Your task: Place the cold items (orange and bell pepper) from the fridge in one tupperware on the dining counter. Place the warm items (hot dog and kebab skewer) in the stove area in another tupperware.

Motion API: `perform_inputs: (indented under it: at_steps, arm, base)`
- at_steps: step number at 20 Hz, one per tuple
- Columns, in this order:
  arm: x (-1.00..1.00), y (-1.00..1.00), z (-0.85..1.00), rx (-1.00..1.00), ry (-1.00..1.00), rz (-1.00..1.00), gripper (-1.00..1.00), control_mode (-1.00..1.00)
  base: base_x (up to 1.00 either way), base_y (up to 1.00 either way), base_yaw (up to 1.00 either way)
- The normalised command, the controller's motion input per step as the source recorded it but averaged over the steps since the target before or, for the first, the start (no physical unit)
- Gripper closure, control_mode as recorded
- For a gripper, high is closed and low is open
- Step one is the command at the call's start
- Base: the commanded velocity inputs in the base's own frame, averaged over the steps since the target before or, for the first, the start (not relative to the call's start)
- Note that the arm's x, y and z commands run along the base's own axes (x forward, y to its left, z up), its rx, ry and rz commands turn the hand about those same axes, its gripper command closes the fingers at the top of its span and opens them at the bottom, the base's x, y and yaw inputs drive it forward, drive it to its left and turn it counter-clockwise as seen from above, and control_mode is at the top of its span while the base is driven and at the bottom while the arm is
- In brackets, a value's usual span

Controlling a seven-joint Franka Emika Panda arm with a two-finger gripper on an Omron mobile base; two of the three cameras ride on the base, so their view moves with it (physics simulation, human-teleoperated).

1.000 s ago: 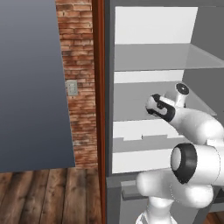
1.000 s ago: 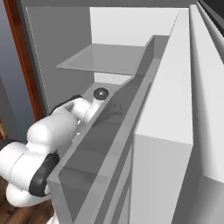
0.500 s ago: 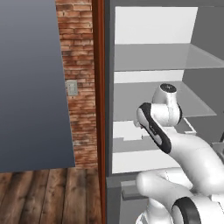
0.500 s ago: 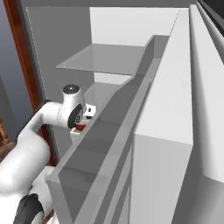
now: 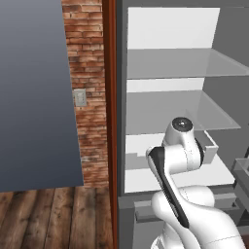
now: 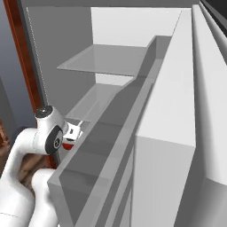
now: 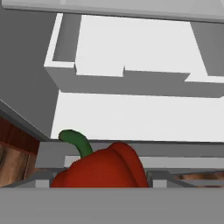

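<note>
A red bell pepper (image 7: 103,168) with a curved green stem sits right in front of the hand camera, low in the hand view, with the fridge's white lower shelf (image 7: 131,113) behind it. My gripper (image 6: 71,138) is shut on the bell pepper, and a sliver of its red (image 6: 68,146) shows beneath the hand in the right base view. The hand hangs at the fridge's front edge, just outside the lower shelves. In the left base view my own arm hides the hand.
The fridge stands open with glass shelves (image 5: 175,65) and a white bin (image 5: 210,146) low down. Its door (image 6: 177,115) runs along the right side. A brick wall (image 5: 87,73) and wood floor (image 5: 48,214) lie to the left.
The arm has drawn back out of the fridge and lowered, taking the bell pepper with it. The hand went from deep at shelf level to the fridge's front edge.
</note>
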Motion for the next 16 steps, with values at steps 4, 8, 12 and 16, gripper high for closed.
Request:
perform_inputs:
  at_steps: [4, 8, 12, 16]
  arm:
    - [-0.46, 0.02, -0.14, 0.00, 0.00, -0.04, 1.00, -1.00]
    - [-0.20, 0.26, -0.11, -0.06, 0.00, -0.17, 1.00, -1.00]
    - [-0.08, 0.06, -0.02, -0.01, 0.00, -0.04, 1.00, 1.00]
    - [0.00, 0.00, 0.00, 0.00, 0.00, 0.00, 1.00, 1.00]
  base:
    - [0.00, 0.00, 0.00]
    - [0.00, 0.00, 0.00]
    - [-0.38, 0.14, -0.15]
    - [-0.60, 0.35, -0.35]
